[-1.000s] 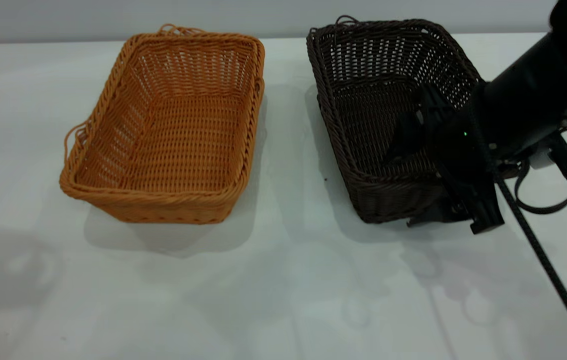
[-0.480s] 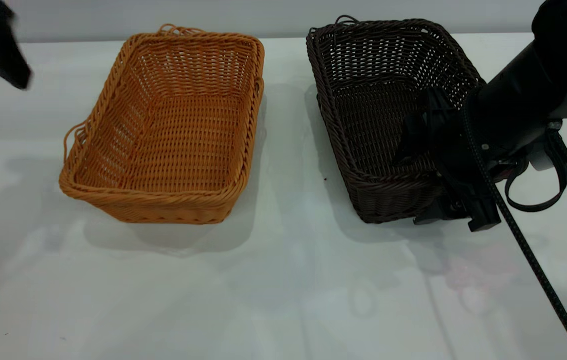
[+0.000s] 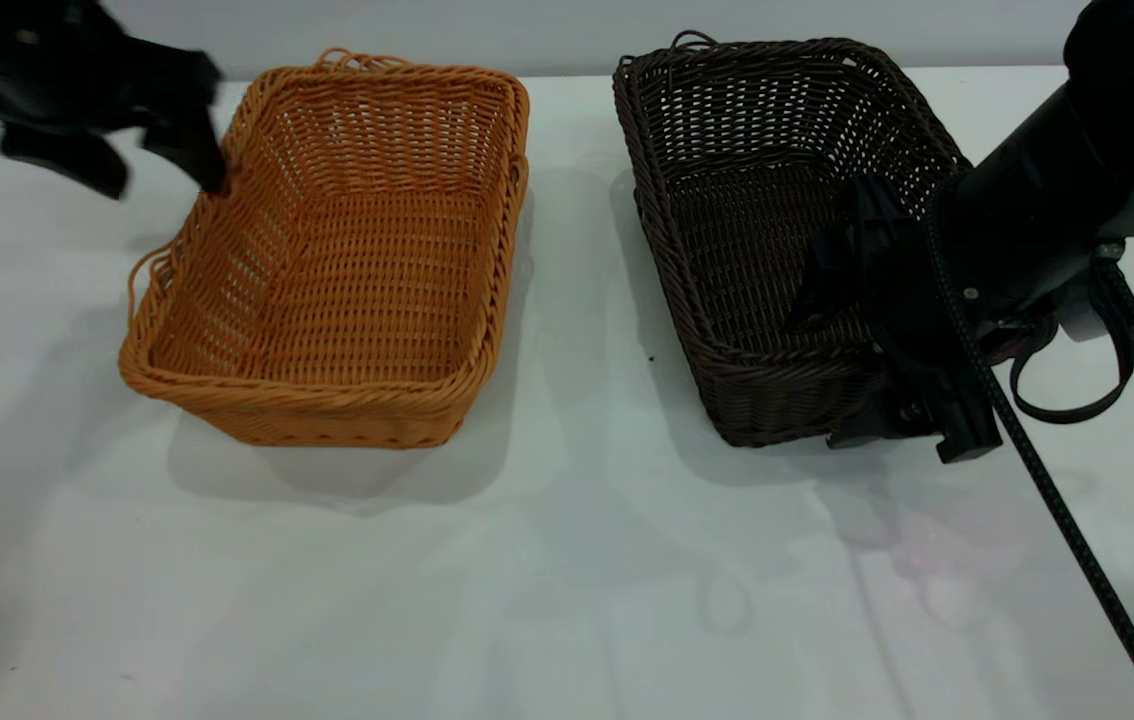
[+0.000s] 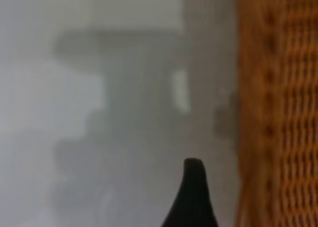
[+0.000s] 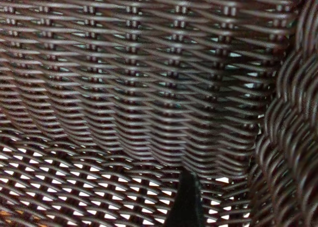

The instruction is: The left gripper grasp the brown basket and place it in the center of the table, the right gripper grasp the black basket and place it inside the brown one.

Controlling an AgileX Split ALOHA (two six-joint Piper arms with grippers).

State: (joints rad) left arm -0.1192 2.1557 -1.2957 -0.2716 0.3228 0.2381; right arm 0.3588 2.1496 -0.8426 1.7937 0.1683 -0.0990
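Wicker brown basket [image 3: 337, 250] rim beside left pincer [image 3: 162, 165].

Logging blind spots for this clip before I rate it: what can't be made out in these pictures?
- Exterior view: the left gripper beside the orange-tan woven brown basket is motion-blurred; contact with the rim is unclear.
- Exterior view: the right gripper sits at the near right corner of the dark woven black basket; black on dark hides its grip.
- Left wrist view: blurred; one finger shows.
- Right wrist view: only weave and one finger.

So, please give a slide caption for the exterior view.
Left end effector nears brown basket; right end effector at black basket.
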